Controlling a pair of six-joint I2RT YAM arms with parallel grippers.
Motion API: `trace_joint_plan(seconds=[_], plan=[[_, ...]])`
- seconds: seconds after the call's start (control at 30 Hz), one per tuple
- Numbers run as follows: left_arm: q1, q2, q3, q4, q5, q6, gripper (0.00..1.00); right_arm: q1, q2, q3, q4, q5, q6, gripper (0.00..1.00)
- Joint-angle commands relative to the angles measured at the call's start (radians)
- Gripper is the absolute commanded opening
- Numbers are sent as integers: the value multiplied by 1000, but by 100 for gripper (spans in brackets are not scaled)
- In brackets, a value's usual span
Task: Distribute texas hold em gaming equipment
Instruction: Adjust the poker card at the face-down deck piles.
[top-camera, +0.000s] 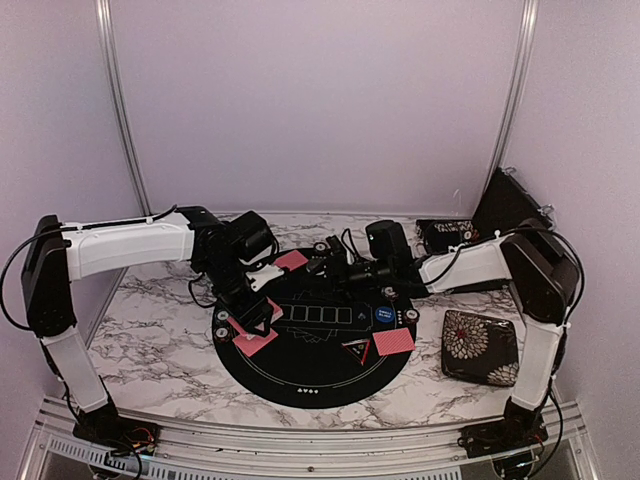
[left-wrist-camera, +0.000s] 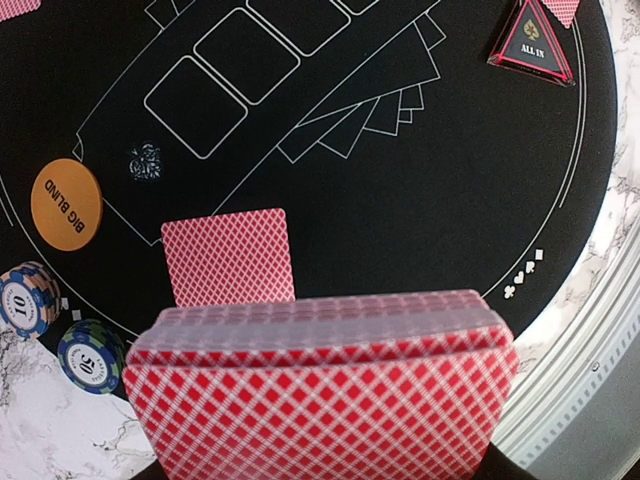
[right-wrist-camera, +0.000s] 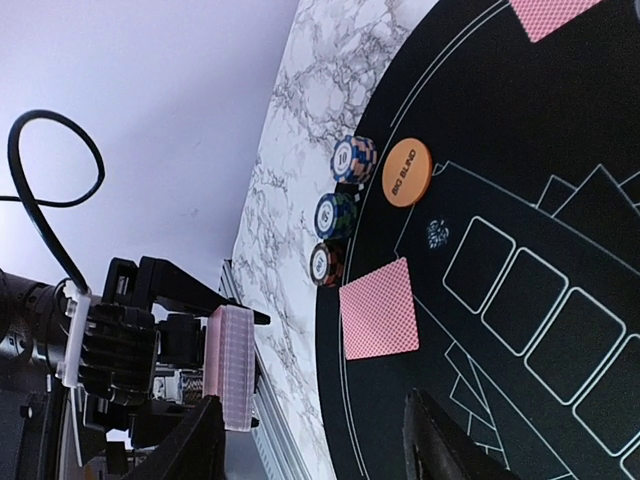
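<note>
Left wrist view is filled along its bottom edge by the deck (left-wrist-camera: 320, 400), red-backed and slightly fanned. My left gripper (right-wrist-camera: 222, 345) has it clamped, and I can see that grip from the side at the lower left of the right wrist view. Just above the deck in the left wrist view, one card (left-wrist-camera: 228, 257) lies face down on the black mat (left-wrist-camera: 420, 220), below the printed row of boxes. To its left sits the orange button (left-wrist-camera: 66, 205) marked BIG BLIND. At upper right I read ALL IN on the triangle marker (left-wrist-camera: 530, 45). In the right wrist view, three chip stacks (right-wrist-camera: 335, 213) stand in a line at the mat's rim, just beside the orange button. My right gripper (right-wrist-camera: 315, 450) is spread wide at the bottom of that frame, with nothing between its fingers. From the top view I see the blue button (top-camera: 384, 315) right of centre on the mat, a second card (top-camera: 392, 343) just below it, and a third card (top-camera: 290, 260) at the mat's upper edge. At right, off the mat, lies the floral case (top-camera: 480, 345).
</note>
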Motion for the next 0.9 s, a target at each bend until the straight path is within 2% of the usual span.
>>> trace_joint_plan(seconds=[0.0, 0.87], plan=[[-12, 15, 42, -22, 9, -5, 55, 27, -24, -23, 85, -29, 40, 59], [-24, 18, 63, -36, 5, 0, 55, 122, 75, -17, 298, -98, 203, 60]])
